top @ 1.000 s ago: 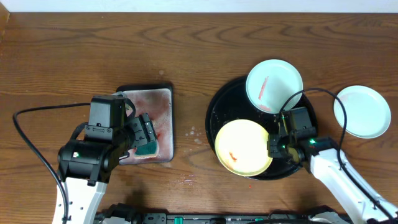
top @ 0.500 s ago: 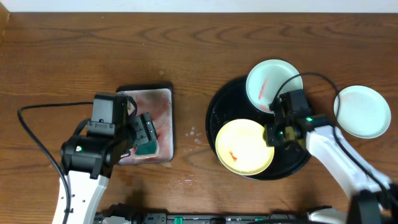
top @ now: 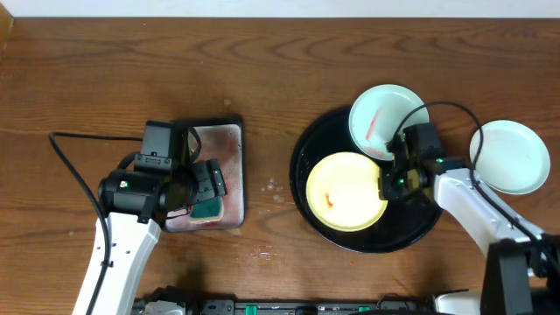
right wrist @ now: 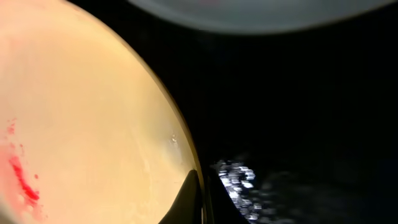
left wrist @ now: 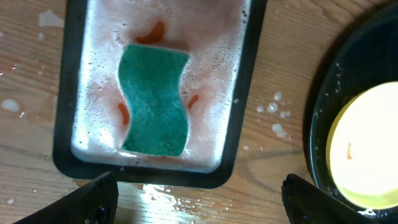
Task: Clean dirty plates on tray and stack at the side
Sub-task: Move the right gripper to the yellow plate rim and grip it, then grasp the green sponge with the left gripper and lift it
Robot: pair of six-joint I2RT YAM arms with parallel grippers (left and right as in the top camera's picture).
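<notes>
The pale yellow plate point(top: 346, 191) with a red smear lies in the round black tray point(top: 411, 229). My right gripper point(top: 386, 185) is shut on its right rim; the right wrist view shows one finger point(right wrist: 194, 198) on the yellow plate point(right wrist: 81, 124) at its edge. A pale blue-white plate point(top: 381, 121) with a red smear rests on the tray's far rim. A second blue-white plate point(top: 510, 156) lies on the bare wood at the right. My left gripper point(left wrist: 202, 205) is open and empty above the small rectangular tray.
The small rectangular tray point(top: 234, 138) holds pinkish foam and a green sponge point(left wrist: 154, 99). Water drops lie on the wood between it and the black tray point(left wrist: 318, 124). A black cable loops over the table left of the left arm.
My right gripper has moved toward the back with the yellow plate, which has shifted up inside the black tray. My left arm has swung a little to the right over the rectangular tray.
</notes>
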